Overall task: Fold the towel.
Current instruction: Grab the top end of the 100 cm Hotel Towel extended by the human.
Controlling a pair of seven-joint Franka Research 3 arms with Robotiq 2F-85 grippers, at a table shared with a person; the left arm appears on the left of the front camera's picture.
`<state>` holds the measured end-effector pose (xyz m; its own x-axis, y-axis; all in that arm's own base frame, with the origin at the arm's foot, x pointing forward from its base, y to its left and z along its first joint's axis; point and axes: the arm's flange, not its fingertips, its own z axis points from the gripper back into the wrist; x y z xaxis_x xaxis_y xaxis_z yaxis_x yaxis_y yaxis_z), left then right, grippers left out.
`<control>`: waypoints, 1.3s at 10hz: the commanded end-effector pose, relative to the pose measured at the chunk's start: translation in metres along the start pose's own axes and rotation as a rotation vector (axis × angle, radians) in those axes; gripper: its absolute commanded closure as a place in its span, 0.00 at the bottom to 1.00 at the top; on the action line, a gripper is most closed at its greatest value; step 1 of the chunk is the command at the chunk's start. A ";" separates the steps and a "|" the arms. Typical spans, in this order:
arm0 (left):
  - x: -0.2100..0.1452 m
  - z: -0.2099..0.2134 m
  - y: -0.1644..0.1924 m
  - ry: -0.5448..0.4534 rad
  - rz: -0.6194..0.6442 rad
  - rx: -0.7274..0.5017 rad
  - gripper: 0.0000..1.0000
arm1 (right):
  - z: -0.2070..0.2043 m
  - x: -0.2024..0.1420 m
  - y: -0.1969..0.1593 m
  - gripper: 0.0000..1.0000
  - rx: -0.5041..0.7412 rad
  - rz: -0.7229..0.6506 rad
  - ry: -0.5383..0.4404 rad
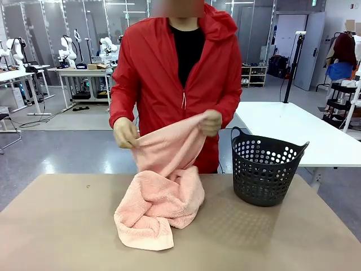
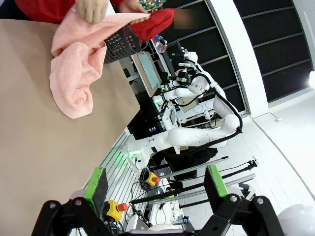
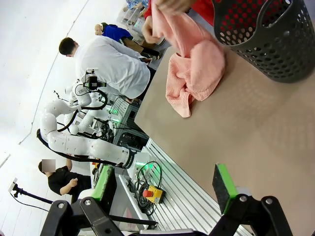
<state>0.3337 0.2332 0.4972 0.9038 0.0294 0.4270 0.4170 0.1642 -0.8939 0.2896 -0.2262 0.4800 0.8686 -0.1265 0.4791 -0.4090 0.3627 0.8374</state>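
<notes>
Table [image 1: 56,226] first: its tan top is bare on your side, and in both wrist views it runs out ahead of the fingers. The towel [image 1: 161,197] sits well ahead of both grippers, toward the far edge. Its lower part is bunched in a heap on the tabletop and its top edge is lifted. My read is the person is holding it up to find the corners and open it out, since it can't be folded while crumpled.

The basket [image 1: 265,169] stands upright near the heap on the right gripper's side, not touching it. It's prob. kept off to the side so the middle is free for folding. One hand [image 1: 124,134] pinches the raised edge at one end and the other hand [image 1: 210,122] grips the opp. end, both at about waist height w/ the cloth sagging between them.

Your left gripper [image 2: 155,177] is spread wide w/ nothing between the pads, held back by the near edge. The right gripper [image 3: 165,177] is the same — wide apart, empty, back by the near edge. Neither touches the towel.
</notes>
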 end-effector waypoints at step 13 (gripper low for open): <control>-0.004 0.001 -0.003 0.019 -0.007 0.000 0.00 | 0.001 0.001 0.000 0.00 0.010 0.021 -0.010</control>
<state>0.3337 0.2332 0.4972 0.9038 0.0295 0.4270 0.4170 0.1642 -0.8939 0.2897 -0.2262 0.4800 0.8686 -0.1264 0.4792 -0.4092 0.3628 0.8373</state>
